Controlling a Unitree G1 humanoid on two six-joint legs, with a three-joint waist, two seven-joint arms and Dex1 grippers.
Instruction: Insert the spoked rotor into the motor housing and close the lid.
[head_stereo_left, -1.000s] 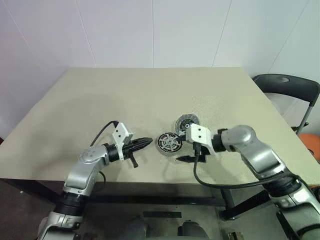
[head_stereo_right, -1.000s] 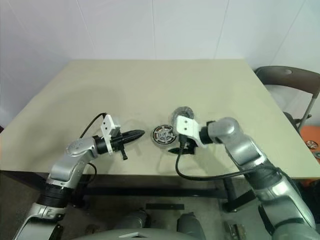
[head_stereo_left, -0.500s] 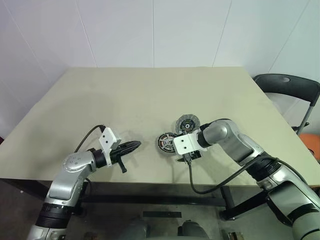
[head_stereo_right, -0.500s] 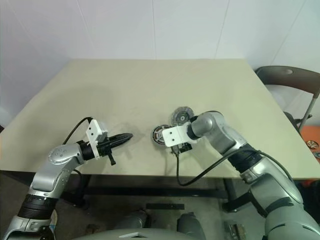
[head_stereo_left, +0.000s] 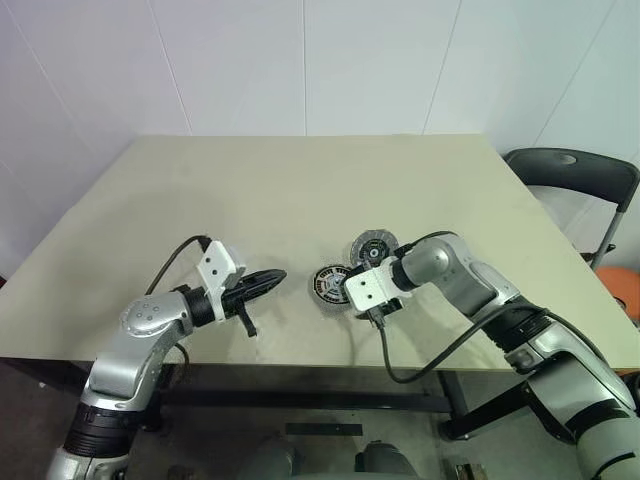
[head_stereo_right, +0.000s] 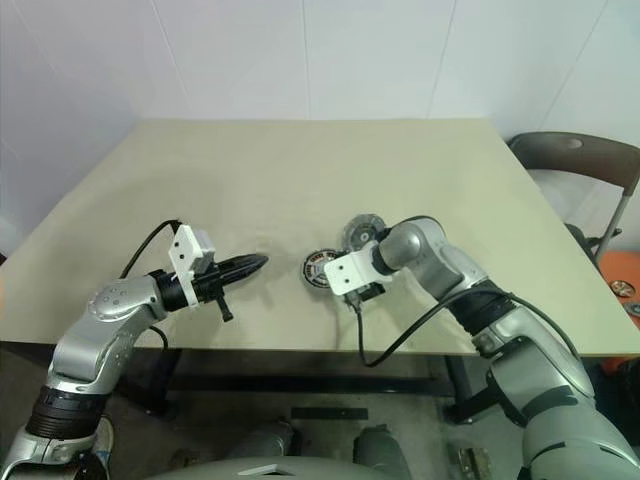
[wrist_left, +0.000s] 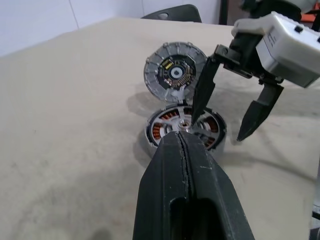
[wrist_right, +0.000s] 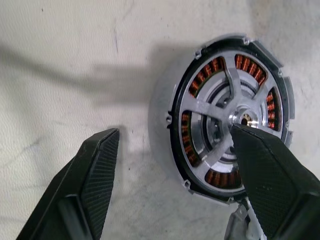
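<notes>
Rotor (wrist_right: 227, 117) already sits in the housing (wrist_right: 182, 165); right gripper (wrist_right: 172, 172), jaws apart, straddles its rim; left gripper (wrist_left: 186, 165) shut; lid (wrist_left: 175, 72) still off

Walls: you have white panelled walls (head_stereo_left: 300, 60) behind the table, split by thin vertical seams.
Table: you are looking down on a beige table top (head_stereo_left: 300, 190) with a matt, faintly mottled surface; its dark frame (head_stereo_left: 300, 400) shows under the near edge.
Chair: you can see a dark folding chair (head_stereo_left: 575, 170) just beside the table's far right corner.
Right edge: an orange thing (head_stereo_left: 625, 290) sits low there; what it is cannot be told.
Light: even and soft, with faint shadows on the table top.
</notes>
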